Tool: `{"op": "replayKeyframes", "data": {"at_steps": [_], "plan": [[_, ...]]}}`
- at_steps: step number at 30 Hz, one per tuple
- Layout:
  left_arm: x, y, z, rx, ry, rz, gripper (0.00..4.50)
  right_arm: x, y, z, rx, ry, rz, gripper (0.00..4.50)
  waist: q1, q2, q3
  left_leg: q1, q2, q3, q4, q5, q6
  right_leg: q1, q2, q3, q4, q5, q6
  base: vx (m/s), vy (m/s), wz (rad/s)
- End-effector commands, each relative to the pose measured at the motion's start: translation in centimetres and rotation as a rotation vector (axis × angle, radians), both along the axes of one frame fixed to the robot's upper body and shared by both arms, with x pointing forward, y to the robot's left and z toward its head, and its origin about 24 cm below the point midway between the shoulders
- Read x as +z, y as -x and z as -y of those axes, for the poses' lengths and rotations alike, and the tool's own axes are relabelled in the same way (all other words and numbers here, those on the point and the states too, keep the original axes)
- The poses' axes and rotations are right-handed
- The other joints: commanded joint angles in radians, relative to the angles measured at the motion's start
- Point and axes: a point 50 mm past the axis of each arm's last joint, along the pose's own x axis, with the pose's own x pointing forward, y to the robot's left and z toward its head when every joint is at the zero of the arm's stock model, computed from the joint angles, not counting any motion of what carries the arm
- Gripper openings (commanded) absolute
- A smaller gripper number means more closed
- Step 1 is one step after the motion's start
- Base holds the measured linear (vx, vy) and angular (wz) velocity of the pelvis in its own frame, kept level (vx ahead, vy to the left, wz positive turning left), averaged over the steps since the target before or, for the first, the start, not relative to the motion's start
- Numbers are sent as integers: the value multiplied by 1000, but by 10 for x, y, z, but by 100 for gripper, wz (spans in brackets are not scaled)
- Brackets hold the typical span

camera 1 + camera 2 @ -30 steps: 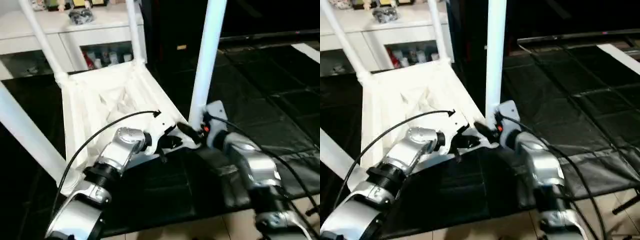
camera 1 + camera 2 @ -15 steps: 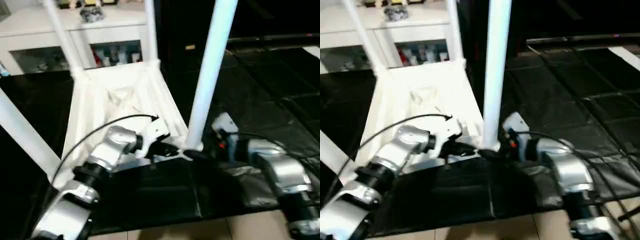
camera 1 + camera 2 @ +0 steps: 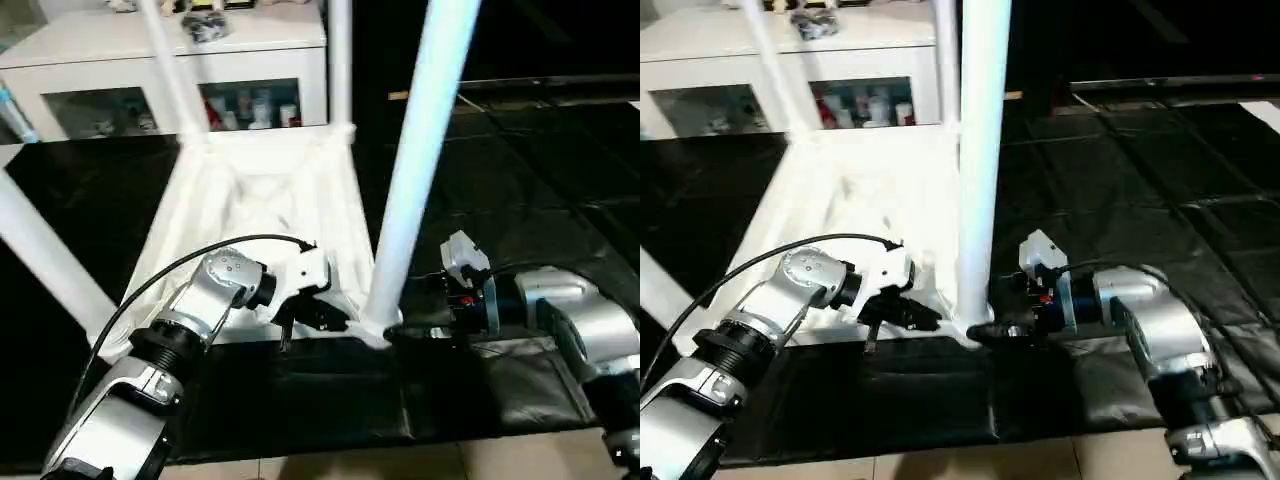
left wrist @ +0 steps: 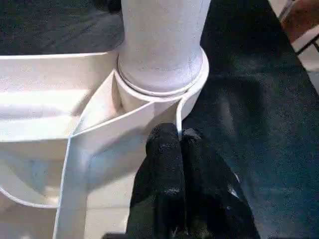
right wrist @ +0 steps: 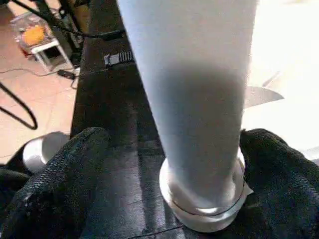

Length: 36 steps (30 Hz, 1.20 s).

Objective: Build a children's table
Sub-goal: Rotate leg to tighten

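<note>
In the corner socket [image 4: 164,94] stands a leg [image 3: 420,170]; left claw [image 4: 179,137] closed, right claw [image 5: 169,144] spread.

The two head eyes are looking forward and down over the silver forearms at the upturned children's table [image 3: 255,190] on the black-covered table top [image 3: 520,210], a white cabinet [image 3: 130,60] lying across the upper left. Both wrist cameras are peering closely at the same corner socket [image 4: 164,99] from opposite sides.

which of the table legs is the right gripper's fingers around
The near-right leg, standing in the corner socket closest to the robot; the open right gripper straddles its base. The other legs stand apart.
</note>
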Motion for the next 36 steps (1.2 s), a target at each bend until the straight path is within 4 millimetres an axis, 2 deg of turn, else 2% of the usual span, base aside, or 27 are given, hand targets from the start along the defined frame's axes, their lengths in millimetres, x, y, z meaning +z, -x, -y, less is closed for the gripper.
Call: {"op": "replayKeyframes", "data": {"at_steps": [1, 4, 9, 10, 11, 16, 18, 20, 29, 31, 36], "plan": [[8, 3, 8, -92, 1, 26, 0, 5, -1, -1, 28, 4, 17, 447, -3, -26, -73, -6, 17, 12, -60, -102, 109, 65, -34, 45, -53, -257, -212, 0, 0, 0], [8, 6, 9, -112, 2, 20, 0, 4, -2, -2, 40, 21, 39, 447, -4, -28, -72, -7, 16, 12, -60, -110, 105, 66, -35, 44, -54, -266, -207, 0, 0, 0], [7, 9, 9, -139, 1, 13, 0, 4, -1, -5, 84, 12, 65, 447, -5, -27, -71, -7, 16, 12, -61, -119, 104, 65, -34, 44, -57, -287, -199, 0, 0, 0], [7, 10, 9, -145, 0, 11, 0, 4, 0, -6, 96, 5, 59, 421, -5, -27, -71, -7, 16, 12, -61, -119, 105, 65, -34, 44, -57, -285, -200, 0, 0, 0], [7, 11, 9, -151, -2, 9, 0, 4, 0, -8, 105, -4, 55, 421, -5, -29, -70, -8, 15, 13, -61, -119, 106, 65, -33, 44, -58, -285, -200, 0, 0, 0], [7, 13, 9, -167, -9, 8, 0, -1, -4, -13, 115, -14, 49, 366, -5, -26, -71, -6, 16, 12, -61, -121, 102, 64, -34, 43, -57, -287, -204, 0, 0, 0], [8, 13, 10, -171, -9, 8, 0, -2, -6, -15, 120, -14, 48, 366, -7, -26, -72, -7, 16, 12, -61, -121, 100, 64, -34, 43, -55, -281, -207, 0, 0, 0], [8, 14, 10, -175, -11, 8, 0, -1, -7, -16, 130, -12, 53, 336, -6, -28, -72, -7, 16, 12, -61, -114, 102, 65, -33, 44, -54, -271, -209, 0, 0, 0], [9, 15, 10, -176, -11, 12, 0, -1, -7, -20, 170, -31, 43, 281, -6, -27, -73, -7, 16, 12, -59, -111, 109, 66, -32, 44, -52, -263, -212, 0, 0, 0], [8, 15, 10, -174, -10, 12, 0, -2, -6, -20, 177, -35, 41, 247, -7, -27, -73, -7, 16, 12, -59, -108, 109, 65, -32, 44, -51, -256, -214, 0, 0, 0], [8, 14, 11, -152, -3, 16, 0, -4, -4, -22, 190, -42, 28, 213, -6, -29, -73, -7, 16, 13, -59, -104, 111, 66, -32, 44, -50, -249, -219, 0, 0, 0]]}}
